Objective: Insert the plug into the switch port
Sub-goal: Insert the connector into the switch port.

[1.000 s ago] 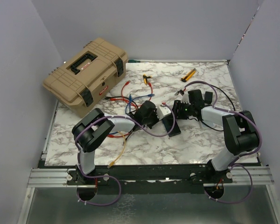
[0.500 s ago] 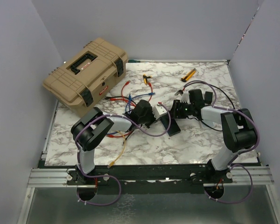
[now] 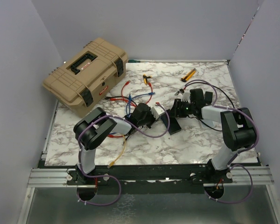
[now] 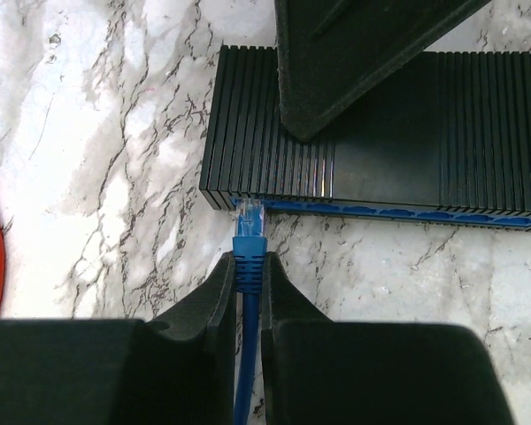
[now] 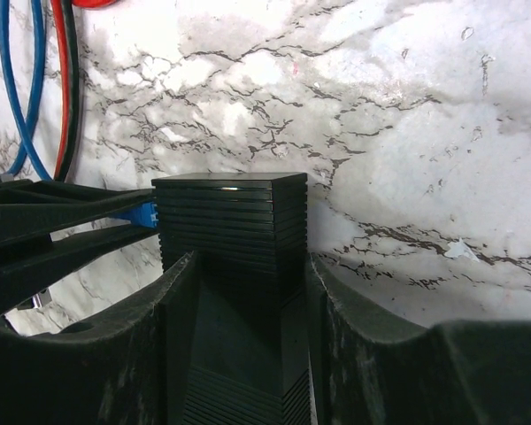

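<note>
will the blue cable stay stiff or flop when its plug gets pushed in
Probably stiff enough: the left gripper pinches right behind the plug, leaving a short stub. The cable behind likely flops, judging by its loose curves.

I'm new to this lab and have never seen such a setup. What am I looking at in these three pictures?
Two robot arms are bolted at the near edge of a marble table. The wide picture looks down from above and behind them. The other two pictures come from a camera on each wrist. The left gripper pinches a blue plug, with its tip at the blue port row of a black ribbed switch. The right gripper clamps that switch. A tan toolbox, loose cables and a yellow-handled tool also lie on the table.
</note>
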